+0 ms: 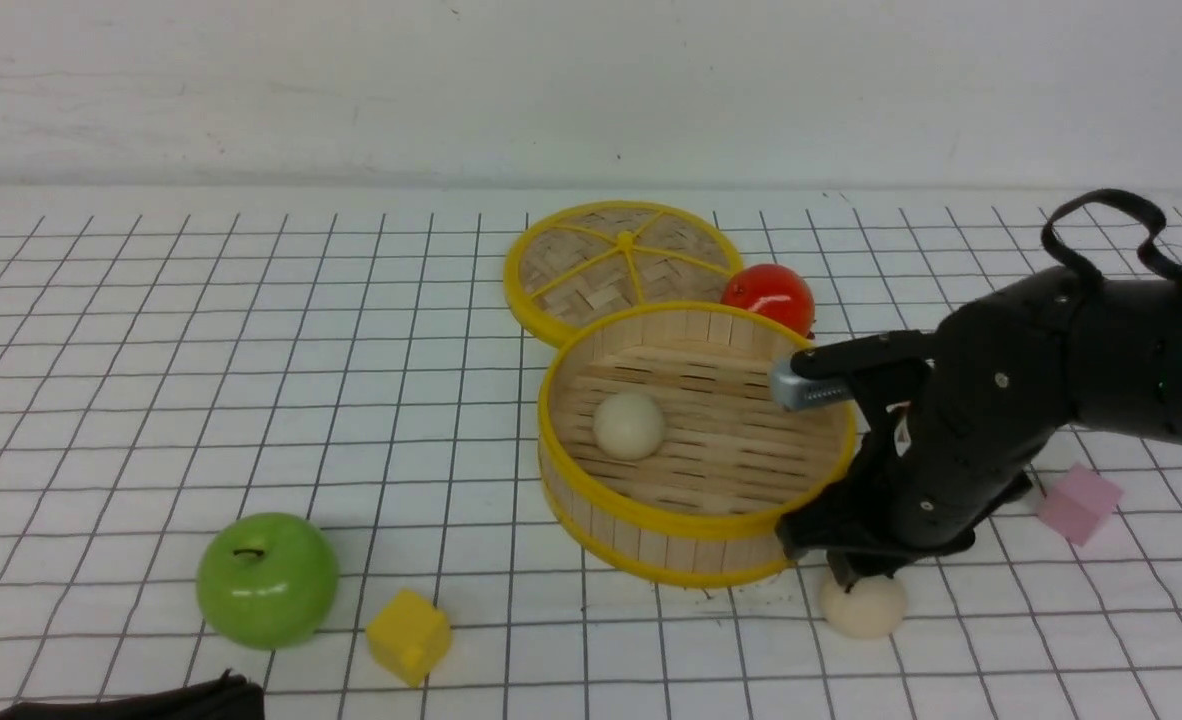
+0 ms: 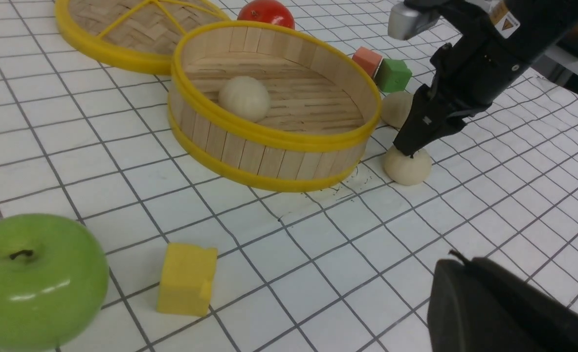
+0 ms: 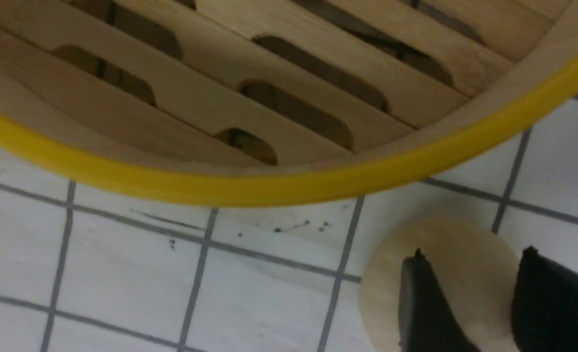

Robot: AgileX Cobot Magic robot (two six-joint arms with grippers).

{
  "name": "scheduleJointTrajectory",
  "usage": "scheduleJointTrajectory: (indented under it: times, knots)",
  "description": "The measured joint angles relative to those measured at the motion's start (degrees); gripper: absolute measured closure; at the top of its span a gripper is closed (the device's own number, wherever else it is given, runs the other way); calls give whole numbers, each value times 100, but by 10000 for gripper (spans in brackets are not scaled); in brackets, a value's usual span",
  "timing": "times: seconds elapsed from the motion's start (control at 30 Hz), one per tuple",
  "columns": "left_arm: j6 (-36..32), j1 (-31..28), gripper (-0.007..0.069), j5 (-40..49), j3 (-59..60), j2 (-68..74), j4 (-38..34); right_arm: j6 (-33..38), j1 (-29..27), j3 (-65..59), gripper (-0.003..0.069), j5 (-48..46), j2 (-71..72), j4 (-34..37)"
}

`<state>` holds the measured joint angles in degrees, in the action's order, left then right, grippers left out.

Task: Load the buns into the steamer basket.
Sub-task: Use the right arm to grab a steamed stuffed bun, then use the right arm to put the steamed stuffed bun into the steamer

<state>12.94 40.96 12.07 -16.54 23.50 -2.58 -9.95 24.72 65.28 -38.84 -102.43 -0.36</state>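
Already one smooth cream-beige bun (image 1: 629,425) sits in the round bamboo steamer basket (image 1: 641,545); outside it wait a third bun (image 2: 396,108) and a second bun (image 1: 862,605) beneath the right gripper (image 3: 482,278), hold unclear.

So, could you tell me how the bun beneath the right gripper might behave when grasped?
Being round, the bun may roll across the flat table if the right gripper nudges it off-centre. Its matte skin probably isn't slippery. It seems small, so likely light.
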Motion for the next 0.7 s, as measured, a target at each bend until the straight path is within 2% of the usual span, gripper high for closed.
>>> scheduleJointTrajectory:
  times: [0.27,0.3,0.33,0.37,0.43,0.6,0.7]
  knots:
    - [5,0,637,5,0,0,0,-5,0,6,482,68,-113,-5]
    - [5,0,637,5,0,0,0,-5,0,8,540,-11,-106,-5]
    - [5,0,637,5,0,0,0,0,0,8,540,-11,-106,-5]
    - [5,0,637,5,0,0,0,29,6,18,608,-144,-64,-11]
    - [5,0,636,5,0,0,0,48,17,18,650,-324,95,5]
    - [5,0,631,5,0,0,0,141,39,334,656,-873,784,270]
    - [5,0,630,5,0,0,0,476,39,695,655,-706,998,606]
